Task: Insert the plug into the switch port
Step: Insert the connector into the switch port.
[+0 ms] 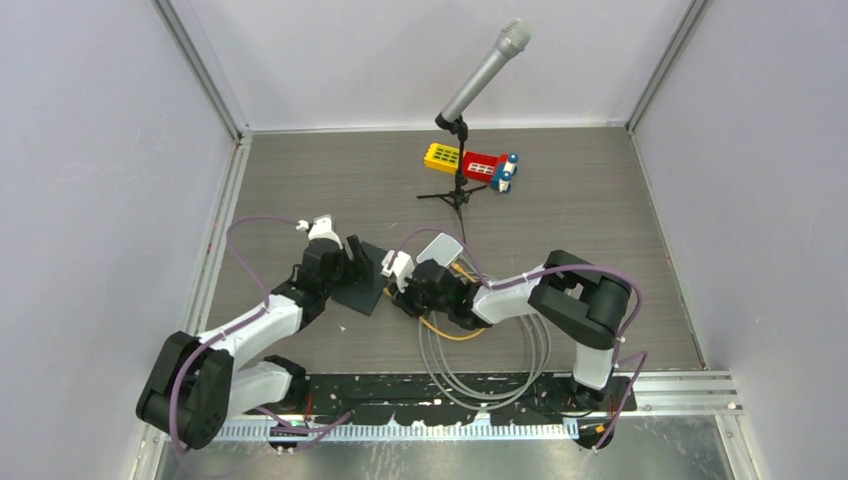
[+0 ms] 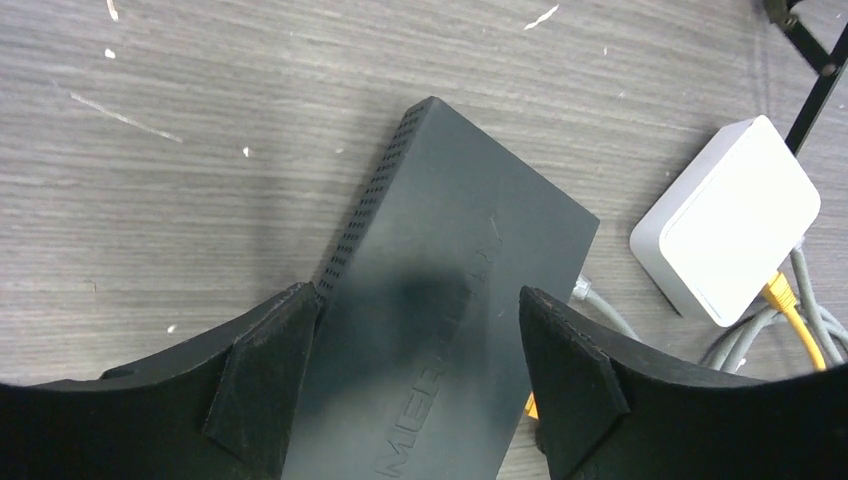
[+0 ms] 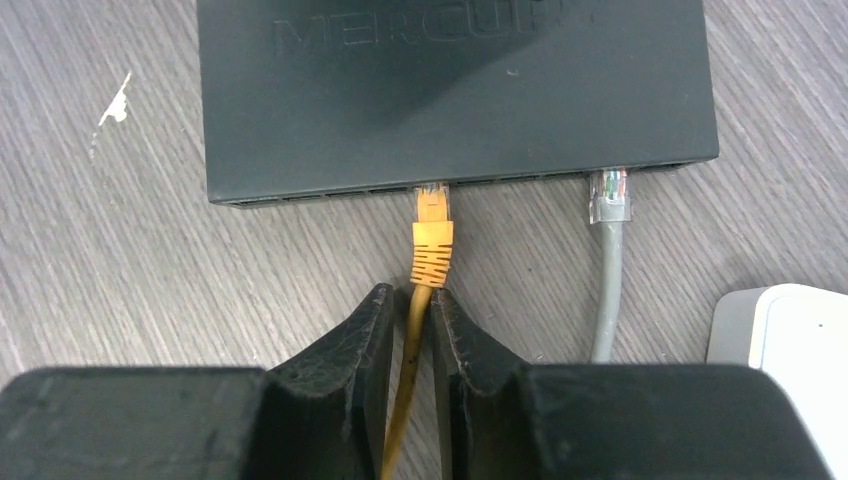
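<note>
A: So, where is the yellow plug [image 3: 433, 215]?
B: Pushed into a port [image 3: 432, 189] about midway along the switch's [image 3: 450, 90] front edge. A grey plug [image 3: 608, 195] sits further along that edge.
A: And the right gripper [image 3: 412, 310]?
B: Just behind the yellow plug, jaws slightly apart, with the yellow cable [image 3: 405, 400] running between them.
A: The left gripper [image 2: 415, 292]?
B: Over the switch's side away from the ports. Its jaws are wide apart, flanking the case without clamping it.
</note>
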